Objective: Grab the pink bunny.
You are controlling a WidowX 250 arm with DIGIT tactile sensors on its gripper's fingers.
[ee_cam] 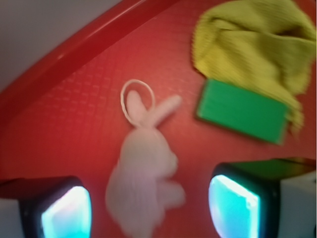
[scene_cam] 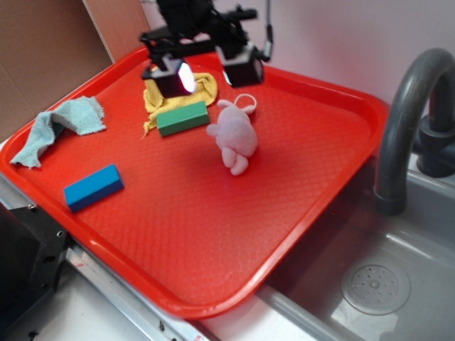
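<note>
My pincer [scene_cam: 210, 71] hangs wide open above the pink bunny [scene_cam: 234, 135], which lies on the red tray [scene_cam: 298, 177] beside the green block [scene_cam: 183, 118].

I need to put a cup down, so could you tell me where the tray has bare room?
The tray is bare right of the pink bunny and along the near edge past the blue block. It is crowded at the back around the green block, yellow cloth and gripper.

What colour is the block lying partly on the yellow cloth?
Green; clearest in the wrist view, with the yellow cloth behind it.
</note>
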